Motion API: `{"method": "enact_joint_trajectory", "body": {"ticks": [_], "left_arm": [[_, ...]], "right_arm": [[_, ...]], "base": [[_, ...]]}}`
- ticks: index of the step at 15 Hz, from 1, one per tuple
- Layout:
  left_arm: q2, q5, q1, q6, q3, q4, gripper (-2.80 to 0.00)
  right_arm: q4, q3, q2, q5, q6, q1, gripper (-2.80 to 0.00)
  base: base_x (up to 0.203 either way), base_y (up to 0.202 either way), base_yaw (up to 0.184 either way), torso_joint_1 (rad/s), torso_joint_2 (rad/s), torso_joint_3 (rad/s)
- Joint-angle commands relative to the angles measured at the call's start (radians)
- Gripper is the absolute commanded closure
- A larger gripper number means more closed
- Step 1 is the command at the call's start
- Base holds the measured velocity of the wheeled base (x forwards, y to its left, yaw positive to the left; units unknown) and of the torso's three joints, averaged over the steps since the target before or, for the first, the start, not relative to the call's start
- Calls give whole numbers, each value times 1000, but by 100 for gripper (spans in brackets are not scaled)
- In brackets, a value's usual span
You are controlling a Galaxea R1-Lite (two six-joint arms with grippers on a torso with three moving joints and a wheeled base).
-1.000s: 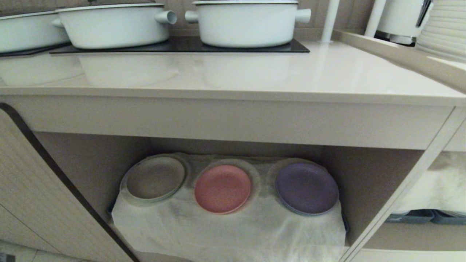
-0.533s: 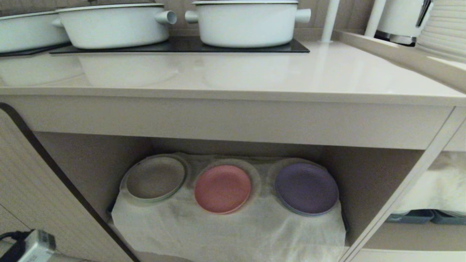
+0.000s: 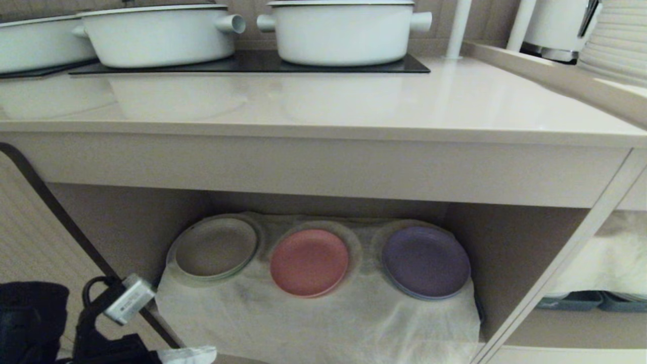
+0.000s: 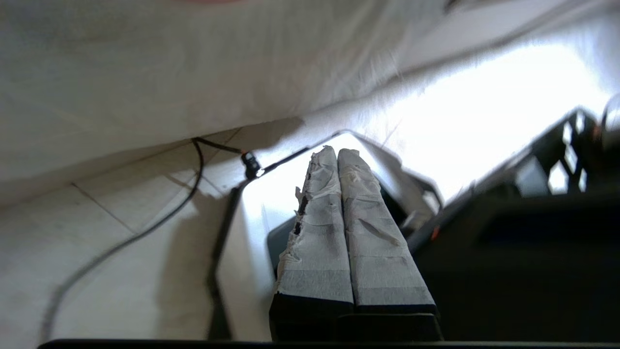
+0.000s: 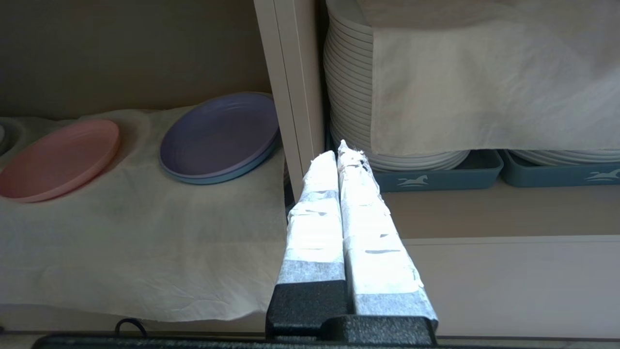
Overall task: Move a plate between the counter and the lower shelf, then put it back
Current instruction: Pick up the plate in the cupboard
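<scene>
The left gripper [image 3: 188,354] is showing at the head view's lower left corner, low in front of the cabinet and left of the hanging cloth edge; its two tape-wrapped fingers [image 4: 334,228] are pressing flat together with nothing between them. Just to its right, the lower shelf [image 3: 495,237], a wide beige-walled cubby, is carrying a thin white gauzy cloth [image 3: 313,323] that is draping over its front edge. Three plates are lying in a row on that cloth: a round beige plate with a greenish rim [image 3: 215,248] at the left, the round, flat, matte pink plastic plate [image 3: 309,262] in the middle, and a round purple plate [image 3: 425,261] at the right, each apart from its neighbour. Above them the long glossy beige counter [image 3: 354,101] is bearing white lidded pots [image 3: 343,31] on a black glass hob panel [image 3: 252,63]. The right gripper [image 5: 345,150] is hanging in front of the upright divider beside the purple plate, its taped fingers lying closed against each other, empty.
</scene>
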Motion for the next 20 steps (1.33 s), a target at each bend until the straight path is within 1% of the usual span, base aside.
{"method": "enact_joint_trajectory", "body": {"ticks": [1,2,3,4,6,7,8,9,11,12,14,17,20], "left_arm": [[114,158,-138,-186,-32,-68,0],[134,242,-201,-268,-43,-93,0],[153,331,-244,-353,-51,-123,0],[170,370,-255,-415,-55,-148,0],[193,394,-260,-510,-62,-149,0],[198,419,-260,-540,-63,-150,0],[207,430,-260,-568,-61,-156,0],[224,435,-260,-613,-65,-157,0],[263,461,-262,-733,-100,-158,0],[277,476,-271,-773,-125,-157,0],[320,480,-274,-791,-160,-153,0],[421,481,-279,-840,-231,-144,0],[501,499,-280,-877,-270,-142,0]], "right_arm": [[0,0,0,0,0,0,0],[0,0,0,0,0,0,0],[0,0,0,0,0,0,0],[0,0,0,0,0,0,0],[0,0,0,0,0,0,0],[0,0,0,0,1,0,0],[0,0,0,0,0,0,0],[0,0,0,0,0,0,0],[0,0,0,0,0,0,0],[0,0,0,0,1,0,0],[0,0,0,0,2,0,0],[0,0,0,0,1,0,0],[0,0,0,0,0,0,0]], "base": [[0,0,0,0,0,0],[0,0,0,0,0,0],[0,0,0,0,0,0],[0,0,0,0,0,0],[0,0,0,0,0,0],[0,0,0,0,0,0],[0,0,0,0,0,0],[0,0,0,0,0,0],[0,0,0,0,0,0],[0,0,0,0,0,0],[0,0,0,0,0,0],[0,0,0,0,0,0],[0,0,0,0,0,0]]}}
